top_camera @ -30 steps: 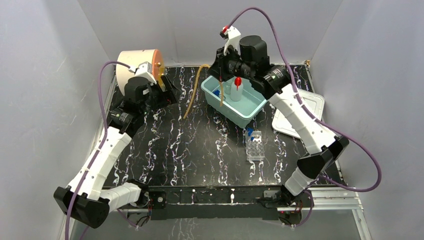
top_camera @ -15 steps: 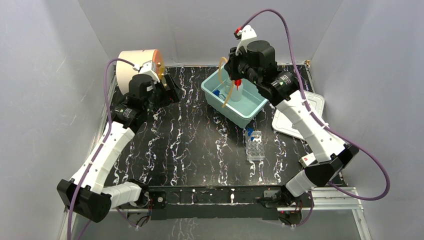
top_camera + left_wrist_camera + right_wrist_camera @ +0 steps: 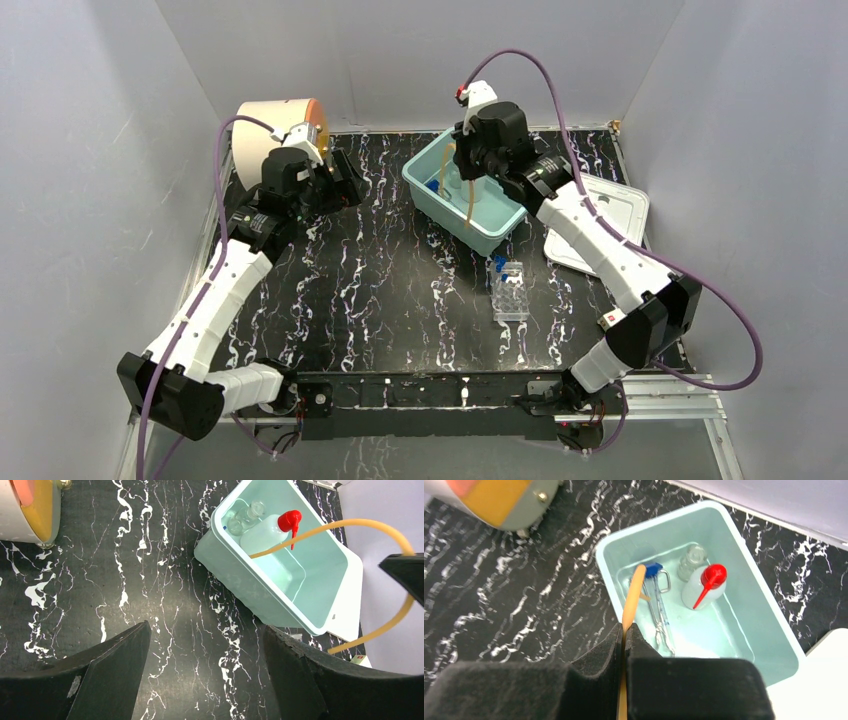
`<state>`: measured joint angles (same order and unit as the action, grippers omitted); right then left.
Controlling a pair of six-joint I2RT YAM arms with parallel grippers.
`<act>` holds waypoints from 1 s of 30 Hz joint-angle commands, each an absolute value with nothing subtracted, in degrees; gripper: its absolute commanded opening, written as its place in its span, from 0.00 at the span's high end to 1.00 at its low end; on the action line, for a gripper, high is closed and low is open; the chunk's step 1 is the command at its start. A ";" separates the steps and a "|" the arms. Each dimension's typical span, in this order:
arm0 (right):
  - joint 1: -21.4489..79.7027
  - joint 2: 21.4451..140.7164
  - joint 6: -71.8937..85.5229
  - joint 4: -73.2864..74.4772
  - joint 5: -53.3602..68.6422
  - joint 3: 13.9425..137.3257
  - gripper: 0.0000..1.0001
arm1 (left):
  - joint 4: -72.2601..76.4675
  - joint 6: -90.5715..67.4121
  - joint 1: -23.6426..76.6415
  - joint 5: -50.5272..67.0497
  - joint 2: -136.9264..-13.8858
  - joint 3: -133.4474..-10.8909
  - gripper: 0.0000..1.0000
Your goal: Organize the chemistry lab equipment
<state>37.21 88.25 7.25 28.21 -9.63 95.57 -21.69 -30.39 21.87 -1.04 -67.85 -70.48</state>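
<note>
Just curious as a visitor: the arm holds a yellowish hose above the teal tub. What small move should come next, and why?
Probably lower the yellowish tubing deeper into the teal tub before letting go. The right gripper is shut on it above the tub, and one end reaches in beside the squeeze bottle.

One teal bin (image 3: 744, 570), one squeeze bottle (image 3: 704, 587), one glass vial (image 3: 691, 560), one yellowish tubing (image 3: 633, 597), one clear tube rack (image 3: 510, 292), one white lid (image 3: 610, 225), one cream drum (image 3: 268, 125); blue-capped tubes (image 3: 655, 597), count unclear.
</note>
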 commanded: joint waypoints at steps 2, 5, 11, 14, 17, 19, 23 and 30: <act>35.37 89.07 0.36 21.41 -8.92 92.10 0.90 | -22.82 -29.10 21.88 -0.53 -67.58 -72.10 0.18; 33.88 90.11 -2.41 18.33 -6.69 89.66 0.90 | -22.94 -29.09 21.89 -0.36 -67.59 -72.05 0.18; 31.76 92.86 -5.89 13.24 -5.66 86.18 0.91 | -23.48 -29.05 21.88 -0.43 -67.59 -71.97 0.18; 30.72 94.19 -7.35 11.54 -6.55 86.71 0.91 | -23.63 -29.09 21.89 -0.42 -67.37 -71.68 0.18; 30.67 95.76 -10.01 10.32 -7.62 87.17 0.91 | -23.61 -29.09 21.89 -0.53 -67.31 -71.34 0.18; 30.67 96.85 -11.74 9.84 -8.26 86.96 0.91 | -23.56 -29.09 21.88 -0.59 -67.32 -71.36 0.18; 30.65 98.35 -15.19 7.34 -8.00 85.05 0.91 | -23.61 -29.09 21.90 -0.88 -67.45 -71.25 0.18; 30.67 102.13 -21.24 5.40 -11.21 87.22 0.91 | -23.47 -28.92 21.88 -1.01 -68.16 -71.52 0.18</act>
<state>30.76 100.60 -16.67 9.76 -8.86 84.77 -23.03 -29.74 21.87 -0.91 -68.16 -70.48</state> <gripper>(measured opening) 0.100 0.818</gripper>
